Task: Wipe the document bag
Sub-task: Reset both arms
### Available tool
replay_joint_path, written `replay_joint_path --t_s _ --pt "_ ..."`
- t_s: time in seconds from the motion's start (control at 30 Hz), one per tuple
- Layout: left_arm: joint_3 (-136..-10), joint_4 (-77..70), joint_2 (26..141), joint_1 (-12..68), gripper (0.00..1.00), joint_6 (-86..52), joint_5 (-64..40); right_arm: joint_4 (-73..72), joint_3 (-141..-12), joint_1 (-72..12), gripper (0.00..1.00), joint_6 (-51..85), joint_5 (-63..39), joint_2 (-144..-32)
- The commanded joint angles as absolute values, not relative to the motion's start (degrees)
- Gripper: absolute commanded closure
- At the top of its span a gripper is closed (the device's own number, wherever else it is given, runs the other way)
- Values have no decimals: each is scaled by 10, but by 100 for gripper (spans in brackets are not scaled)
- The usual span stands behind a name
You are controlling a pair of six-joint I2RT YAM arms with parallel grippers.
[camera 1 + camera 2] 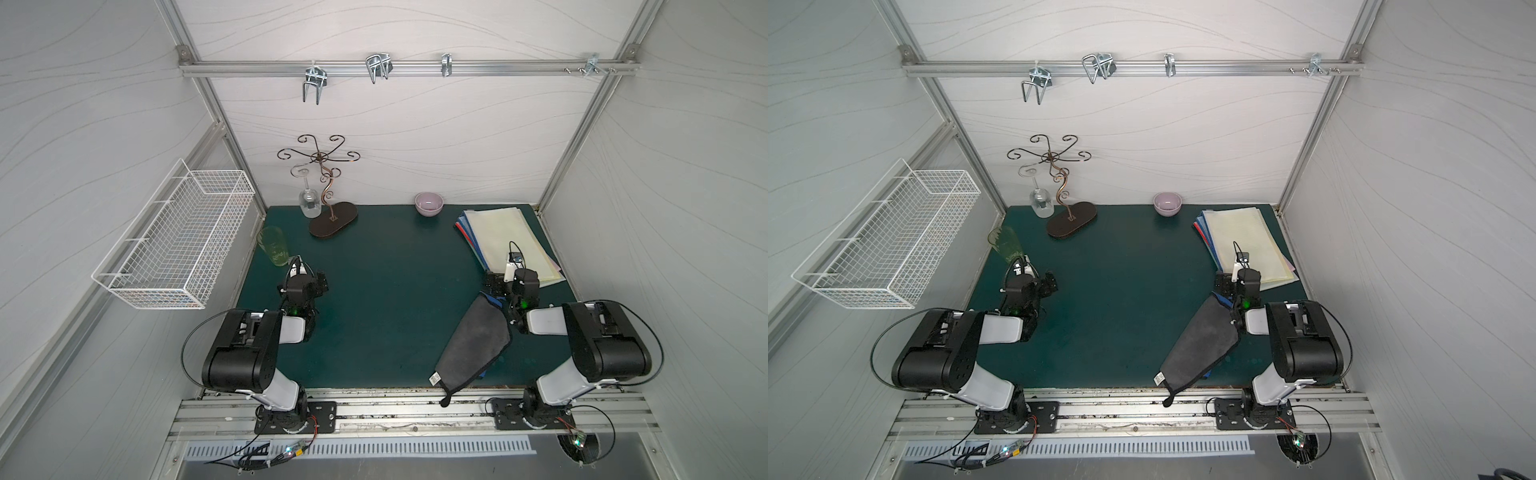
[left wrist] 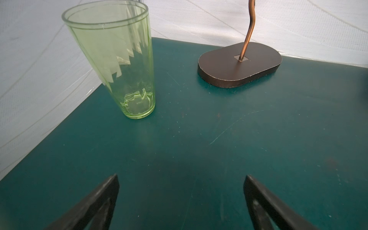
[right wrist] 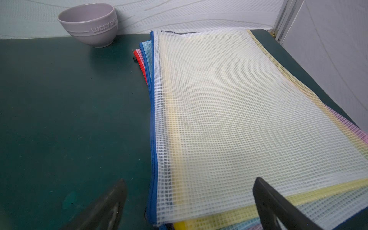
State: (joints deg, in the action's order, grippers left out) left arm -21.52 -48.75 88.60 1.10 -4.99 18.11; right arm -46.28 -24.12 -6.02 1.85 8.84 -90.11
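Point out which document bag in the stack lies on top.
The translucent bag with the dark blue zipper edge: its whole face shows, while the yellow bag and red-edged bag only peek out beneath it.

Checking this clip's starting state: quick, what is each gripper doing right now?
Left gripper: open, holding nothing.
Right gripper: open, holding nothing; the grey cloth is not gripped.
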Motion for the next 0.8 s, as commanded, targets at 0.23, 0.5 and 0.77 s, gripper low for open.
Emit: replay_joint_path --t_s 0.23,0.5,0.77 --pt "-231 -499 891 6 0 -46 184 -479 -244 -59 1 12 96 -903" --pt "-232 -498 892 6 0 -46 185 -479 -246 -60 1 12 96 -906" --pt "-233 -496 891 8 0 -44 185 -475 -248 -60 1 9 92 -905"
